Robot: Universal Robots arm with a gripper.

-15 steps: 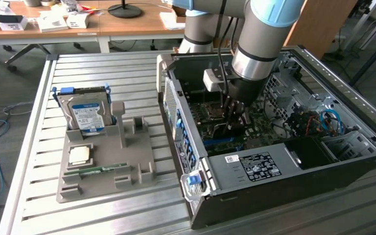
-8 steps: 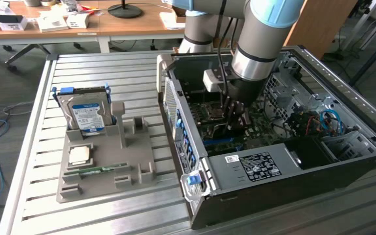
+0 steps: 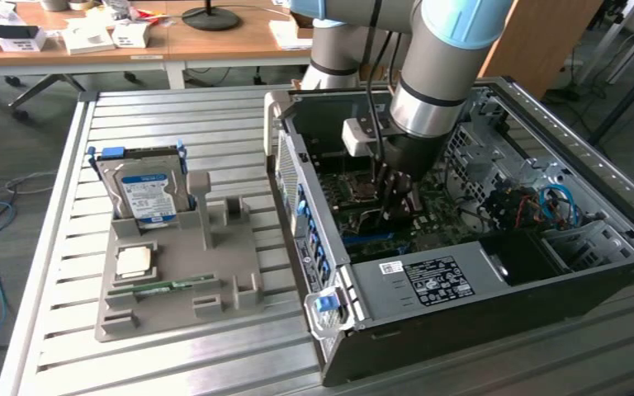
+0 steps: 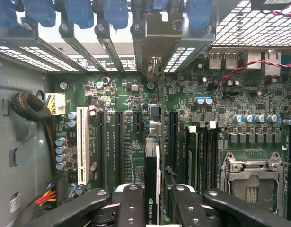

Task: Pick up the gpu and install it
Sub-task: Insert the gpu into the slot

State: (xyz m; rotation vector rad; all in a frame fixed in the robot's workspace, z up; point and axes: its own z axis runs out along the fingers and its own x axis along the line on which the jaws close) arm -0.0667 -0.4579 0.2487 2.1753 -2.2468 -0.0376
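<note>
Slatted metal tabletop [image 3: 130, 115] carries everything we work on, with wooden desks across the top of the exterior frame. At the bottom centre of the wrist picture we see the gpu [image 4: 152, 189] edge-on, a thin dark card clamped between the gripper [image 4: 153, 208] fingers [image 4: 132, 204], which are closed on it from both sides. Its long axis runs straight away from the fingers toward the top of that frame, in line with the silver bracket [image 4: 154, 71] at the rear slot openings, so the card sits directly beyond the fingertips and above the motherboard [image 4: 131, 142]. It hangs parallel to the black expansion slots [image 4: 120, 142] and the white slot [image 4: 81, 144]; we cannot tell whether its edge has met a slot. On the card's edge we read a green logo that looks like NVIDIA's; the board's own printing is too small to read. In the exterior view the arm [image 3: 438, 74] reaches down into the open computer case [image 3: 581, 165], right of centre. A white label [image 3: 432, 280] sits on the power supply, its text unreadable. Toward the exterior view's left, a grey holder [image 3: 229, 280] keeps a hard drive [image 3: 146, 194] with a blue-white label, text illegible, and a memory stick [image 3: 168, 286].
</note>
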